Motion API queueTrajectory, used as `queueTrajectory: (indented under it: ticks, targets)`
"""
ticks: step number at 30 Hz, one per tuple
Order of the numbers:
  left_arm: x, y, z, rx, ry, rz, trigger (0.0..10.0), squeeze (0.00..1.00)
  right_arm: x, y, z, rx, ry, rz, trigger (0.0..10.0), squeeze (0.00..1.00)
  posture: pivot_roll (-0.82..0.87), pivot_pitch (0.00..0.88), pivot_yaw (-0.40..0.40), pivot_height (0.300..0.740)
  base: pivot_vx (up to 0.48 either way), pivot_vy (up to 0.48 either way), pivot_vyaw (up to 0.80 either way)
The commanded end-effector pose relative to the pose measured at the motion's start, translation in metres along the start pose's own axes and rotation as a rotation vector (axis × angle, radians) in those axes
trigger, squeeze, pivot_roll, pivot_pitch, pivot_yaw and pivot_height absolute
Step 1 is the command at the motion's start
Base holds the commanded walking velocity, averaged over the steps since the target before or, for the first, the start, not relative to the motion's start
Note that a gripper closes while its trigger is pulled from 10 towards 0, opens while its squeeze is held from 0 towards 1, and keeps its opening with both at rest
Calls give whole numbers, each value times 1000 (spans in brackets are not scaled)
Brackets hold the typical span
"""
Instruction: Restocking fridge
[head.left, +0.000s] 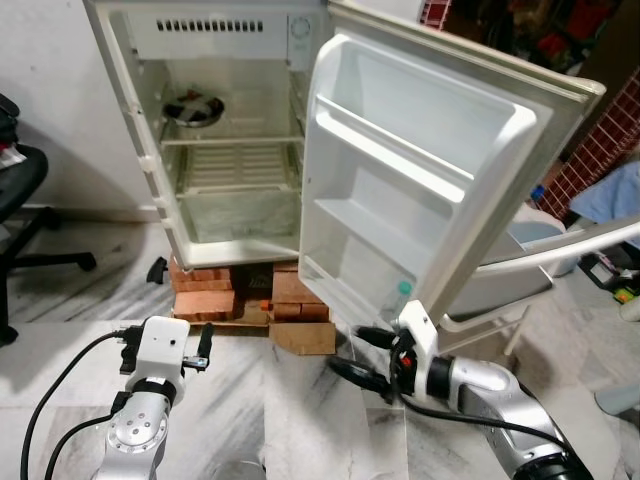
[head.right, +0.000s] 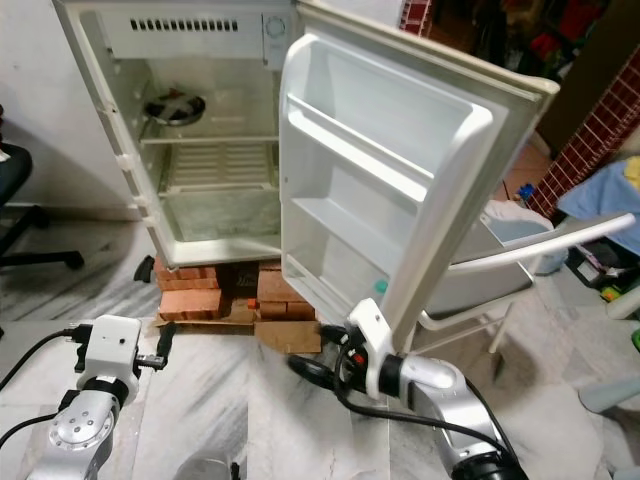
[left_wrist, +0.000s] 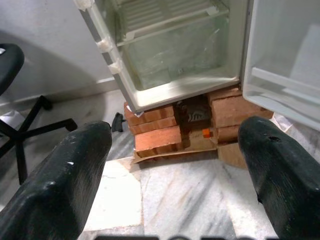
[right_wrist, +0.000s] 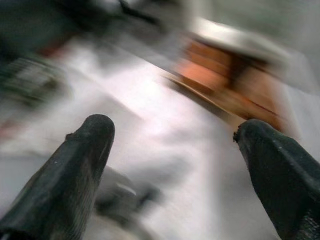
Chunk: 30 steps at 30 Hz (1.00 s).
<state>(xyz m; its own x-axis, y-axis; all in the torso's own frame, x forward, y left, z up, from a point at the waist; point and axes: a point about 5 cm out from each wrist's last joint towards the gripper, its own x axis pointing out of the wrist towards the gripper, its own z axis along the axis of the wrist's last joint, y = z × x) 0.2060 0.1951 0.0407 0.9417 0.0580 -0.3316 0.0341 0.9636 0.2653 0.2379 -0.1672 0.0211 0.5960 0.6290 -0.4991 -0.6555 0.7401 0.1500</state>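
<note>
Fridge stands open on bricks ahead of you, its door swung wide on your right. Your left gripper and right gripper hover above the marble floor, both sets of fingers spread and holding nothing.

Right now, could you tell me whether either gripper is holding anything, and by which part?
Nothing is held: the left gripper and the right gripper are both open and empty.
</note>
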Motion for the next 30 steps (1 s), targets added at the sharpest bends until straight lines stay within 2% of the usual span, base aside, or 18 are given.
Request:
queueTrajectory:
  ticks: [1,2,4,7,11,15,19,26,30]
  targets:
    - [3,0,0,12,6,-17,10000,0,-7,-30,17,-46,-32,-247,10000,0,177,0,-45,740,0,0,0]
    - [4,1,0,15,6,-17,10000,0,-9,-41,24,-19,-62,-354,10000,0,178,0,-44,740,0,0,0]
    - [4,2,1,17,5,-17,10000,0,-11,-51,33,14,-102,-467,10000,0,182,0,-44,740,0,0,0]
    - [3,3,-1,30,11,-14,10000,0,-13,-64,59,22,-251,-655,10000,0,192,0,-45,740,0,0,0]
    - [1,3,-1,28,13,-10,10000,0,-6,-67,85,70,-402,-704,10000,0,200,5,-48,740,0,0,0]
    - [0,3,-1,28,14,-10,10000,0,-1,-69,102,69,-454,-748,10000,0,209,14,-48,740,0,0,0]
    - [-3,4,-2,30,19,-4,10000,0,8,-70,131,60,-528,-796,10000,0,225,18,-53,740,0,0,0]
    - [-5,7,-2,28,22,12,10000,0,13,-69,145,56,-577,-805,10000,0,235,26,-59,740,0,0,0]
    - [-6,4,-2,27,24,6,10000,0,26,-62,156,49,-591,-776,10000,0,236,32,-56,740,0,0,0]
